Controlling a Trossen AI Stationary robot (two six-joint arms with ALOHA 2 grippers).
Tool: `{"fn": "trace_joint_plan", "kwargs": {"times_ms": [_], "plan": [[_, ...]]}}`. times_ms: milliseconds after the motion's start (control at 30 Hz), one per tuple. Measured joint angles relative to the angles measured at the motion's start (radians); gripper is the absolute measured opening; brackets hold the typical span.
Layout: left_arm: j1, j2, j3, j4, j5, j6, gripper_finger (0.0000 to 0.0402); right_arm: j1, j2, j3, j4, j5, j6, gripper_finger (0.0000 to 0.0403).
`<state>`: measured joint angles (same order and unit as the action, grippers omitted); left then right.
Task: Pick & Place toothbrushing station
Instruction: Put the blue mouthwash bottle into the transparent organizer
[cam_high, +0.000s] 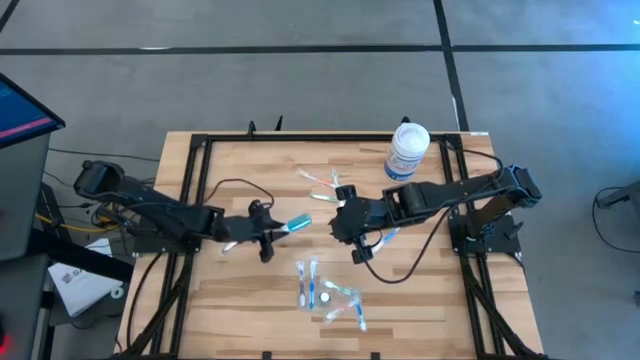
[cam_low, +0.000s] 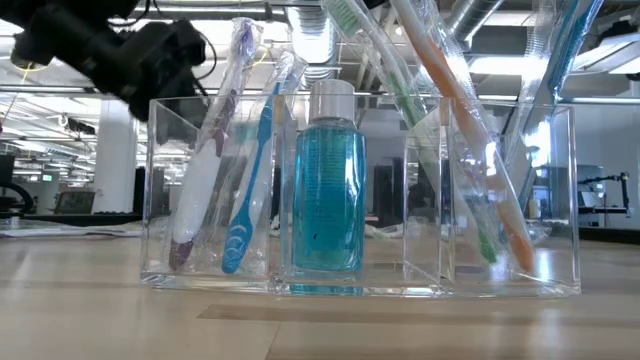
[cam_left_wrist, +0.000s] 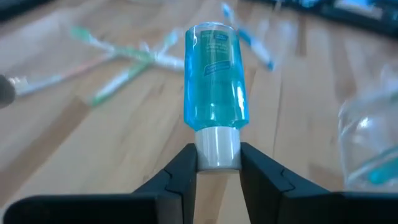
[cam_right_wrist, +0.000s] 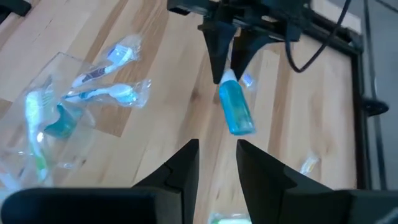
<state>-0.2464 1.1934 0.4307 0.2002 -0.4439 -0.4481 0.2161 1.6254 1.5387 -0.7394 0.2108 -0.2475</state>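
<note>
While label print stays unreadable | left claw (cam_left_wrist: 217, 163) grips teal bottle (cam_left_wrist: 214, 78) by white cap | right claw (cam_right_wrist: 217, 155) narrowly open

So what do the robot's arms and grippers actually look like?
Both arms are dark, nearly black, jointed segments with loose black cables looping beside them. The left gripper and the right gripper each end in two flat, matte black fingers tapering toward the tips. No markings show.

Bare wood lies between the left gripper (cam_high: 268, 237) with its teal bottle (cam_high: 298, 224) and the right gripper (cam_high: 345, 228). Loose toothbrushes (cam_high: 322, 181) block beyond; the clear tray (cam_high: 318, 290) crowds the near side.
</note>
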Motion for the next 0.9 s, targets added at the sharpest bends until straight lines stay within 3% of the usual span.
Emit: {"fn": "trace_joint_plan", "kwargs": {"times_ms": [133, 400, 633, 900], "plan": [[0.067, -0.045, 0.026, -0.002, 0.041, 0.0, 0.0086, -0.006, 0.018, -0.001, 0.051, 0.001, -0.048, 0.0098], [0.246, -0.037, 0.119, -0.003, 0.232, 0.0, 0.0086, -0.021, 0.051, -0.002, 0.101, 0.035, -0.144, 0.0098], [0.353, -0.012, 0.183, 0.0, 0.416, -0.004, 0.0086, -0.019, 0.079, 0.001, 0.14, 0.136, -0.23, 0.0098], [0.403, 0.064, 0.225, 0.002, 0.571, -0.025, 0.0086, -0.014, 0.1, -0.002, 0.182, 0.248, -0.332, 0.0098]]}}
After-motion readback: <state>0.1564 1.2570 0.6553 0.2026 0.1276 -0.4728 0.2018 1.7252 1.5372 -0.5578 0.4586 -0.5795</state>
